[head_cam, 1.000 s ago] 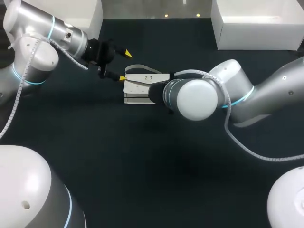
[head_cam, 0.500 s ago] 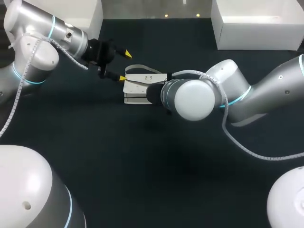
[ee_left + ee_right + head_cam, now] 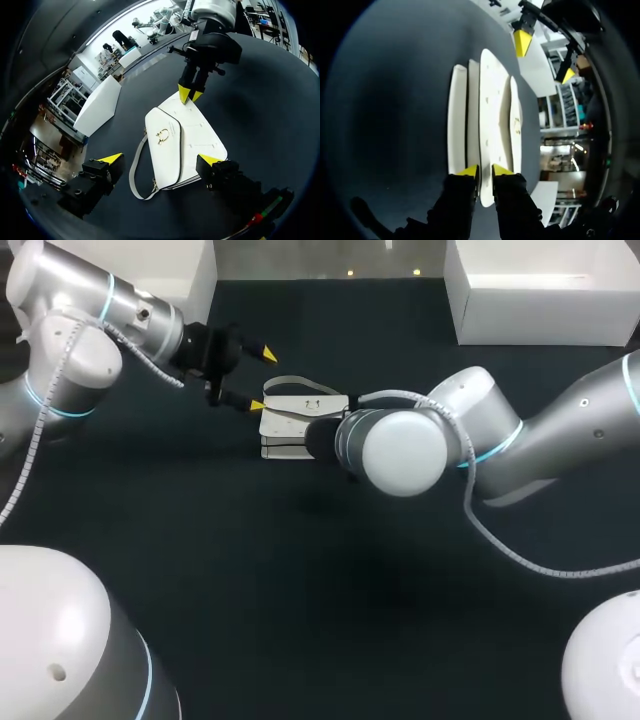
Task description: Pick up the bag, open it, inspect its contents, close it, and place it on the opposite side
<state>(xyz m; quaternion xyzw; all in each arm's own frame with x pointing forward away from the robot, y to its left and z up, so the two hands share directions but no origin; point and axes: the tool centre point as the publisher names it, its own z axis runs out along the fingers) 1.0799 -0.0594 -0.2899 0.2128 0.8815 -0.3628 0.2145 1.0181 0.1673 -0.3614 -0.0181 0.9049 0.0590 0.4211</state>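
A white handbag [image 3: 290,420] with a gold clasp [image 3: 162,135] lies flat in the middle of the dark table. Its grey strap [image 3: 136,165] loops off the back side. My left gripper [image 3: 262,379] hovers at the bag's left end, open wide, its yellow tips [image 3: 111,159] either side of the bag without touching it. My right arm's wrist [image 3: 400,450] hides the bag's right end in the head view. In the right wrist view my right gripper [image 3: 485,171] is pinched on the bag's thin end edge [image 3: 487,150], a tip on each face. The left wrist view shows the right gripper [image 3: 189,93] with its tips nearly together there.
A white box [image 3: 540,290] stands at the back right of the table and another white box [image 3: 175,265] at the back left. Dark tabletop [image 3: 300,570] stretches in front of the bag.
My right gripper's fingers have drawn together onto the bag's end, and the right arm has edged a little to the left. The left arm and the bag have stayed put.
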